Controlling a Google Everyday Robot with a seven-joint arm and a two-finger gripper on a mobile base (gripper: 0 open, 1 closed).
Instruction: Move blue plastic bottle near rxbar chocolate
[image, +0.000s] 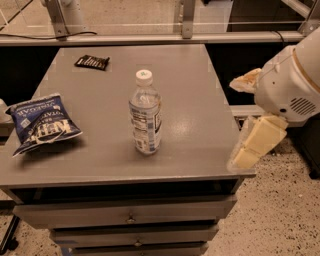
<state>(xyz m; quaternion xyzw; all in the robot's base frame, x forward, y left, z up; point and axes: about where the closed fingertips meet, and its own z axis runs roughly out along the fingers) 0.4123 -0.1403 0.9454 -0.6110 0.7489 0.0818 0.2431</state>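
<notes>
Gripper (236, 123) hangs right of the blue plastic bottle (145, 114), off the table (192, 95) edge, jaws spread wide and holding nothing. Bottle stands upright mid-table. Chip bag (42, 124) lies left of the bottle. Rxbar chocolate (92, 62) lies flat, far behind-left of the bottle, well apart.

Tabletop (190, 95): blue plastic bottle (145, 114) at centre; rxbar chocolate (92, 62) at 11 o'clock; chip bag (42, 124) at 9; end effector (248, 122) at 3, at the edge.
</notes>
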